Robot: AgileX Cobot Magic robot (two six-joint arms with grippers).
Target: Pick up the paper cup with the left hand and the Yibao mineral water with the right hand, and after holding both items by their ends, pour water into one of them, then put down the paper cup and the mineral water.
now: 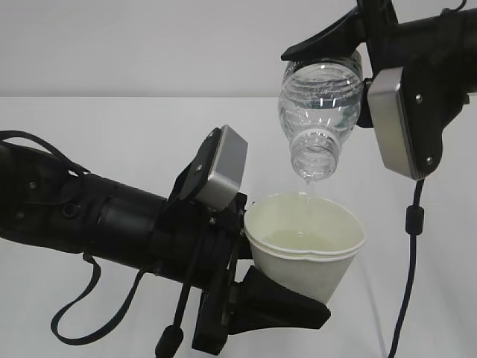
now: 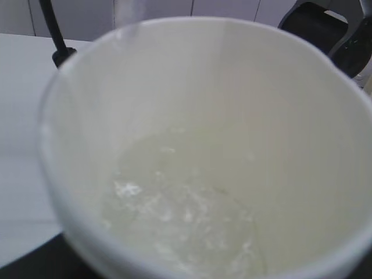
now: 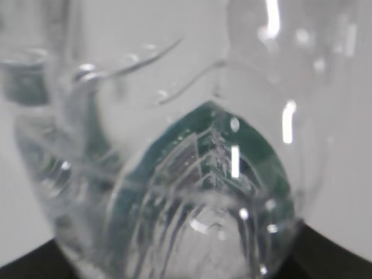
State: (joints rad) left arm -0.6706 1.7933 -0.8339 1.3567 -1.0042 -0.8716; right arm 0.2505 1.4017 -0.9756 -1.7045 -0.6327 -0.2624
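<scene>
My left gripper (image 1: 277, 277) is shut on the white paper cup (image 1: 307, 253), holding it upright by its lower end in the air. Pale water lies in the cup's bottom (image 2: 186, 215); the cup fills the left wrist view and hides the jaws. At the upper right my right gripper (image 1: 349, 71) is shut on the Yibao mineral water (image 1: 322, 101), a clear ribbed bottle tipped mouth down. Its open mouth (image 1: 313, 170) hangs just above the cup's rim, and a thin trickle falls into the cup. In the right wrist view the bottle's base fills the frame, with a green tint (image 3: 200, 131) showing through it.
A white tabletop (image 1: 112, 134) spreads below both arms. A black cable (image 1: 412, 239) hangs down from the right arm beside the cup. Another cable loops under the left arm (image 1: 82, 317). Part of the right arm (image 2: 328, 29) shows beyond the cup's rim.
</scene>
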